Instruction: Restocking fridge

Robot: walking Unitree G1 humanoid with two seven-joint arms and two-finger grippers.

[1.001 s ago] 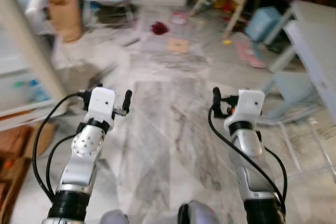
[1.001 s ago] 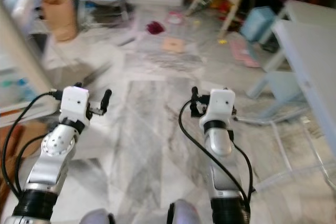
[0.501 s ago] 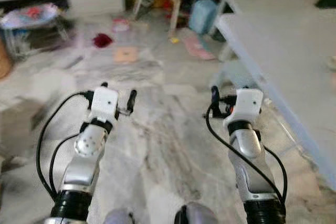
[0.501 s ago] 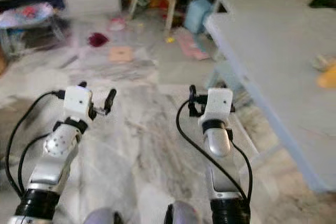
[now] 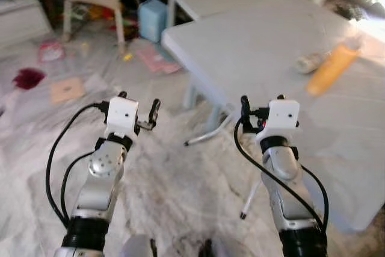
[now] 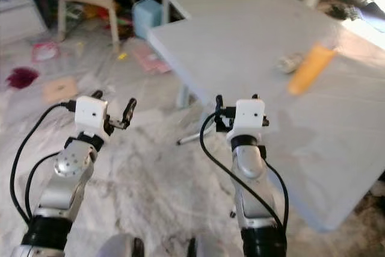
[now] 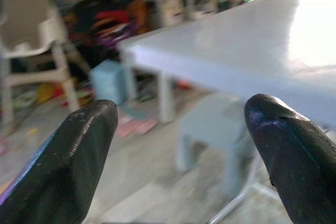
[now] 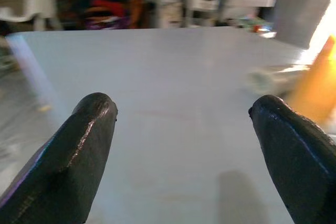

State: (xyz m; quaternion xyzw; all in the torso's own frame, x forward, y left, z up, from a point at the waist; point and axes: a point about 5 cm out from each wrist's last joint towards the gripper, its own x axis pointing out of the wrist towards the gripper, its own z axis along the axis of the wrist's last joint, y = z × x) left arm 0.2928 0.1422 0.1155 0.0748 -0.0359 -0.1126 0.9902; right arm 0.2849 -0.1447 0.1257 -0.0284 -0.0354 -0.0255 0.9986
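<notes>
Both the left claw [image 7: 178,145] and right claw [image 8: 184,150] gape empty; the orange bottle [image 5: 331,69] on the desk [image 5: 252,40] is blurred, its label unreadable.

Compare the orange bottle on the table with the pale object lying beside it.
The orange bottle is bright orange and the longer of the two; the pale object is whitish and shorter. The bottle lies on the right, the pale object just to its left. Both rest on the grey table, blurred, ahead of the open right pincer.
</notes>
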